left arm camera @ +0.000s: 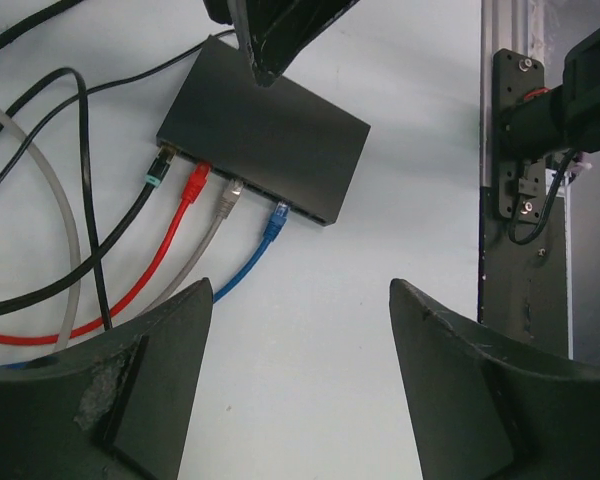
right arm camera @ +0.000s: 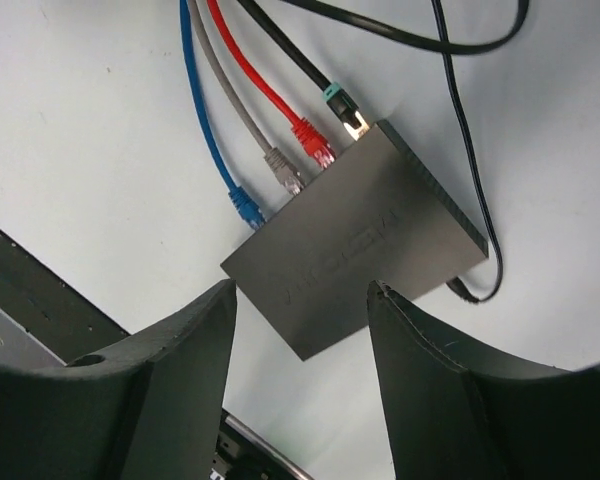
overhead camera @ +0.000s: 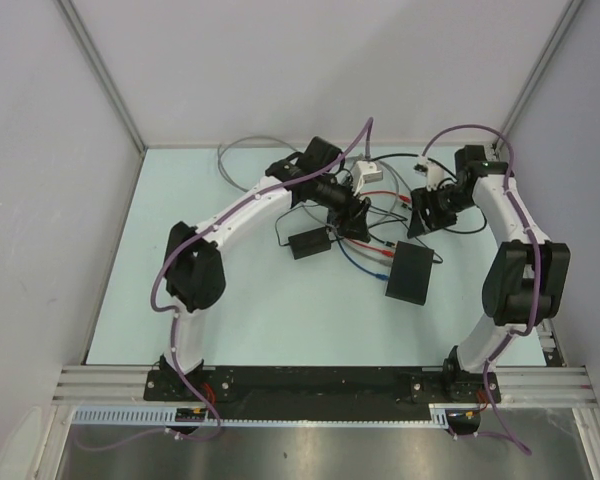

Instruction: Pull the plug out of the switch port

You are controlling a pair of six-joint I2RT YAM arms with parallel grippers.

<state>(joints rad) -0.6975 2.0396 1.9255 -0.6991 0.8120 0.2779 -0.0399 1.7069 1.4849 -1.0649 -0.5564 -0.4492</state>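
The switch is a flat matte-black box right of centre, with its port edge facing left. In the left wrist view the switch has a black-and-teal plug, a red plug, a grey plug and a blue plug in that edge. The right wrist view shows the switch with the same blue, grey, red and black-and-teal plugs. My left gripper is open and empty, above the cables. My right gripper is open and empty, above the switch.
A smaller black brick with a thin cord lies left of the switch. Looping cables lie at the back. The black base rail runs along the near edge. Grey walls enclose the table.
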